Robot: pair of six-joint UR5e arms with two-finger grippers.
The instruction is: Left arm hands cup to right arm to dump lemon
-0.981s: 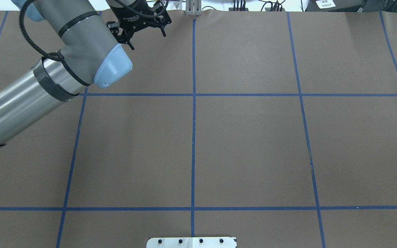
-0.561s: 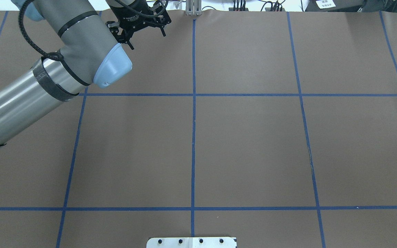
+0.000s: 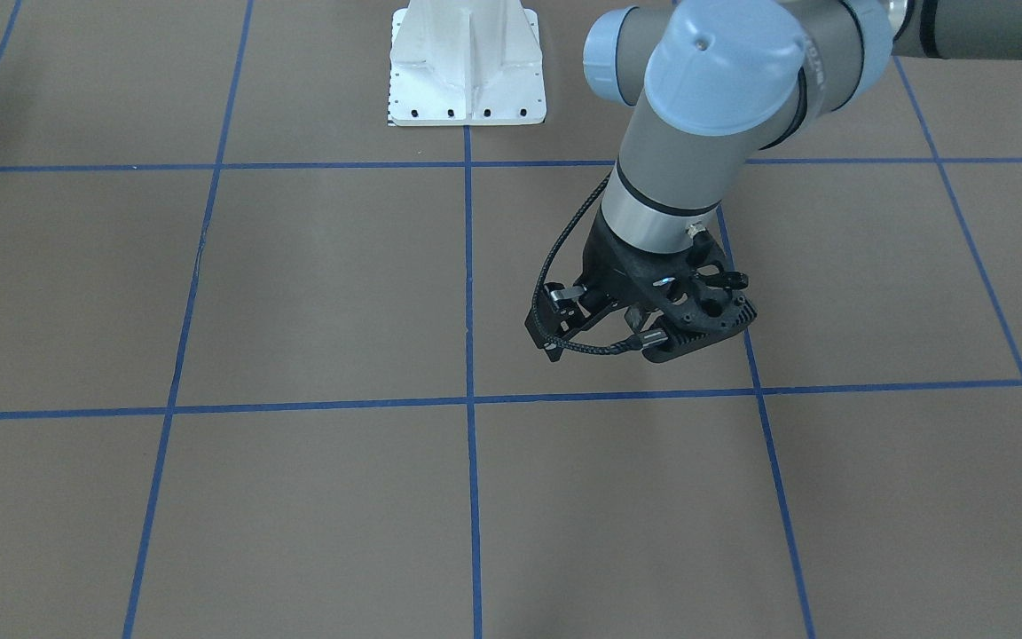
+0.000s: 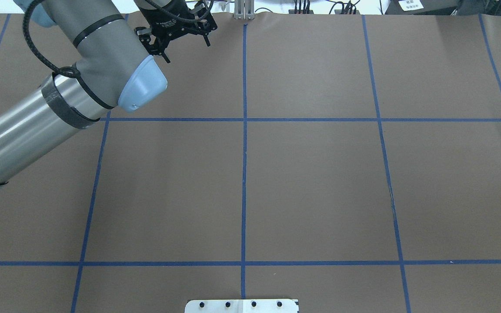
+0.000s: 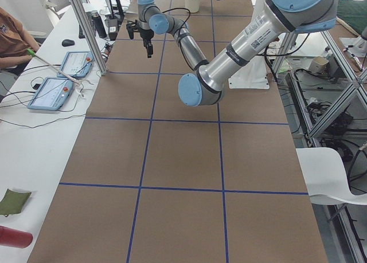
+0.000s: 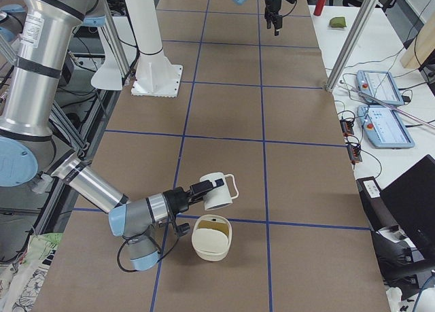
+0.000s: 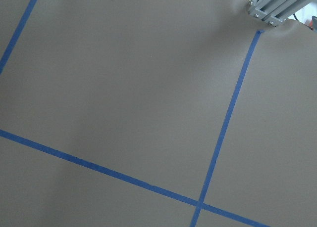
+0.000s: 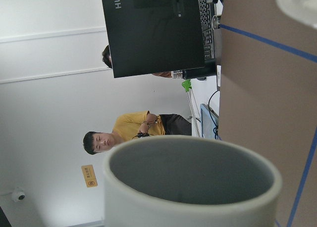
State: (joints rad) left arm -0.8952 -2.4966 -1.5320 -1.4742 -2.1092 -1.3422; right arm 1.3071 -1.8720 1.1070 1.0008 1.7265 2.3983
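Note:
In the exterior right view my near right arm holds the white cup (image 6: 219,190) tipped on its side in the air, mouth toward a white bowl (image 6: 207,247). The right gripper (image 6: 197,192) is closed on the cup. I see no lemon in the bowl. The right wrist view shows the cup's grey inside (image 8: 190,170) with nothing in it. My left gripper (image 4: 185,50) is open and holds nothing, well above the far left part of the table; it also shows in the front-facing view (image 3: 626,351).
The white robot base (image 3: 467,71) stands at the table's near middle edge. An aluminium post (image 4: 244,11) stands at the far edge. Tablets (image 6: 380,88) and cables lie on the side table. An operator (image 5: 11,34) sits beyond that side.

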